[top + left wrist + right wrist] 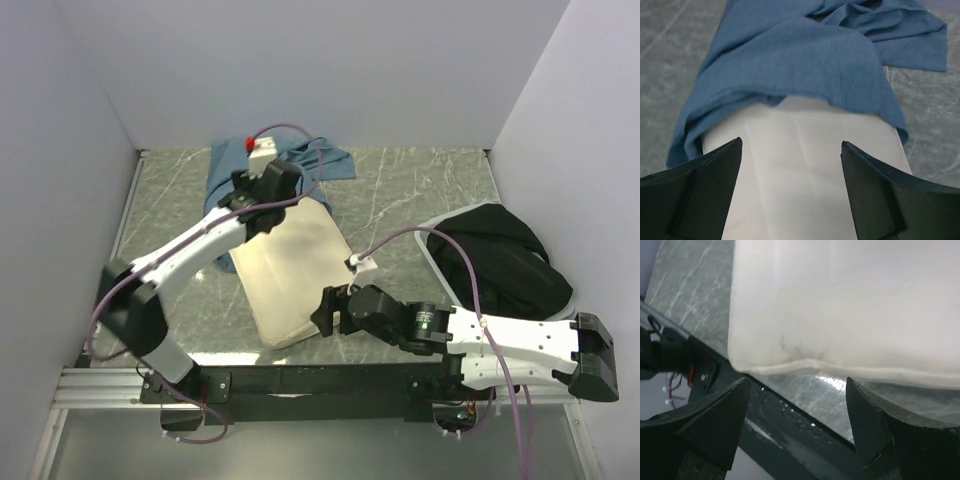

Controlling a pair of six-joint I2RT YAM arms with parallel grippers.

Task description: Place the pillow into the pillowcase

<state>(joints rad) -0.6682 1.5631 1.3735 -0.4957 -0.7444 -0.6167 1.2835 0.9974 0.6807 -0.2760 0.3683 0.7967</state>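
Note:
The cream-white pillow (295,270) lies flat mid-table, its plain side up; its far end is tucked under the dusty-blue pillowcase (240,170). The pillowcase (805,55) is bunched over the pillow (800,175) with its hem draped across the far end. My left gripper (262,212) hovers open over the pillow's far part, near that hem, nothing between its fingers (715,185). My right gripper (322,312) stands open at the pillow's near right corner. In the right wrist view the pillow's seamed edge (840,310) lies just beyond the spread fingers (870,425), untouched.
A black fabric bundle (500,255) sits in a white-rimmed tray (432,258) at the right. The table's dark front rail (790,440) runs right under the right gripper. Walls enclose the marbled table (420,190) on three sides.

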